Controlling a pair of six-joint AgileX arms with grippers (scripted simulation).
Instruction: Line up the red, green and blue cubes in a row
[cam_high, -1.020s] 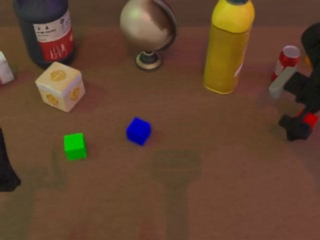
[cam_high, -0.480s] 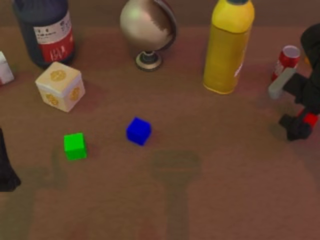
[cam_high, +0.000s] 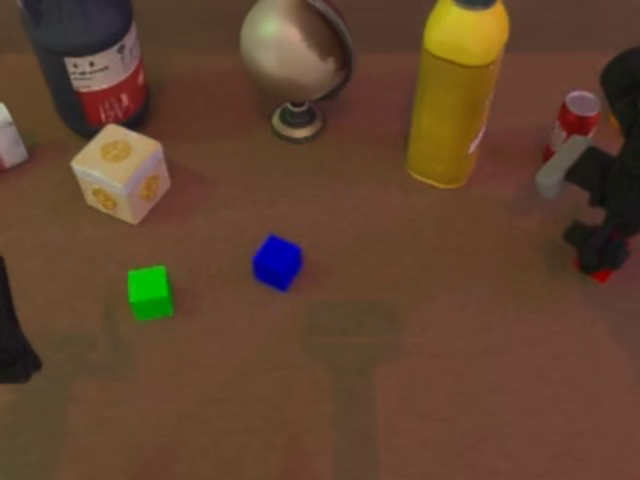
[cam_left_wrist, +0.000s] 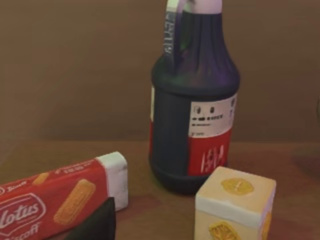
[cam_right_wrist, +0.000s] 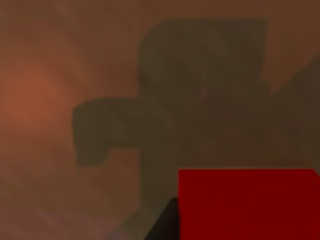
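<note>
Red cube (cam_high: 602, 272) at the table's right edge, mostly hidden under the right gripper (cam_high: 598, 252); fingers closed or not, cannot tell. Green cube (cam_high: 150, 292) left of centre, blue cube (cam_high: 277, 262) near it to the right, apart. Left gripper (cam_high: 12, 335) parked at the left edge, finger state unclear. Cream cube (cam_high: 120, 172) beside a dark bottle (cam_high: 88, 62).

Red cube (cam_right_wrist: 247, 204) filling the lower corner of the frame, flat face toward the camera, cut off by two edges. One dark gripper finger (cam_right_wrist: 164, 222) showing against its side. Brown table (cam_right_wrist: 45, 95) lying beyond, carrying a broad angular shadow (cam_right_wrist: 200, 90) above the cube
</note>
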